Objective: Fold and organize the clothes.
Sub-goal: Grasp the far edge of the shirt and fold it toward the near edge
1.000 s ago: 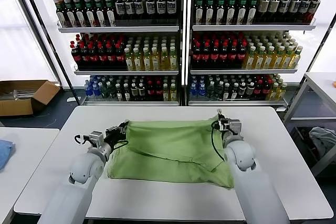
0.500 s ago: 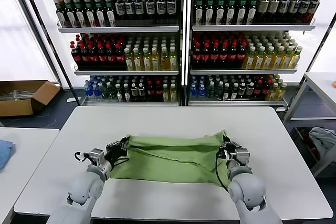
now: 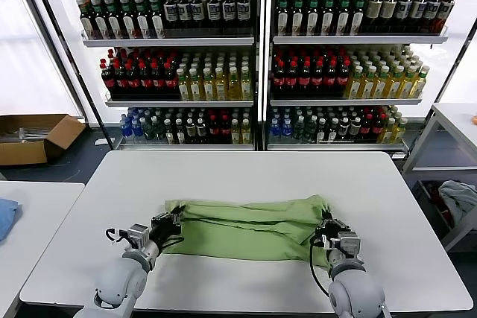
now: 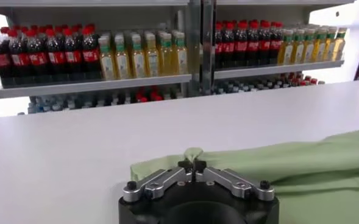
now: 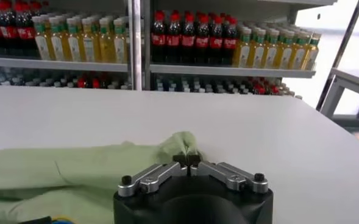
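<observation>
Two pinches we see from the wrists and the head: left gripper (image 4: 192, 164) and right gripper (image 5: 191, 159), jaws pressed onto the green shirt (image 3: 250, 220); head view shows it folded across the counter (image 3: 246, 173), grippers at 8 and 4 o'clock.

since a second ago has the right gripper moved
Yes. The right gripper, pinching the green shirt, came toward the robot, from near the table's far edge toward its near edge.

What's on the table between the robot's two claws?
In the head view, only the folded green shirt stretches from the left claw to the right claw; each claw pinches one end of it on the white table.
</observation>
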Motion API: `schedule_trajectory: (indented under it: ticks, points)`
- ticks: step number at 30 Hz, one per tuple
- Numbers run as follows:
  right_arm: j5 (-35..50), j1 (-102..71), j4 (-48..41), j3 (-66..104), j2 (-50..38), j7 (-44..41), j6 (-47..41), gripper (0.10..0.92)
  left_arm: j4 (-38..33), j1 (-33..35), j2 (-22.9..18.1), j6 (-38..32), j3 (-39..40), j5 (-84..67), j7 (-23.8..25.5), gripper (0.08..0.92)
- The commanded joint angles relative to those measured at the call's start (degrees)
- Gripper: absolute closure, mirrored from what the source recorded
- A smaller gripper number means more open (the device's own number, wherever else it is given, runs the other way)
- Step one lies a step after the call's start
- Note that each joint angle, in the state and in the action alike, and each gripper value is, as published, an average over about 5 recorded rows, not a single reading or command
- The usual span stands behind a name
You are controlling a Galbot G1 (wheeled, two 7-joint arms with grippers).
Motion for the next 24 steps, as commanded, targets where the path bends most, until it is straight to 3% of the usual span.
schedule_trajectory:
  ticks: [1, 5, 11, 16, 24]
  points:
    - [-4.38, -2.59, -0.78, -0.38, 0.59, 0.54, 0.63, 0.918, -1.61, 1.49, -0.79, 0.04, -0.10, 2.00, -0.02, 0.834]
    - [-7.60, -2.65, -2.18, -0.59, 0.77, 0.70, 1.33, 0.884, -3.55, 1.71, -0.98, 0.08, -0.28, 2.46, -0.25, 0.722]
    - [-8.87, -2.64, -1.22, -0.09, 0.16, 0.77, 1.84, 0.712, -6.81, 1.98, -0.53, 0.25, -1.47, 2.49, -1.24, 0.549]
    - [-5.42, -3.42, 5.74, 1.10, -1.04, 0.73, 2.06, 0.556, -7.72, 2.97, -1.22, 1.59, -2.83, 2.73, -2.59, 0.401]
    - [-2.15, -5.88, 16.26, 1.97, -2.75, 0.80, 2.48, 0.331, -6.00, 4.26, -5.72, 3.99, -3.50, 1.00, -5.08, 0.197]
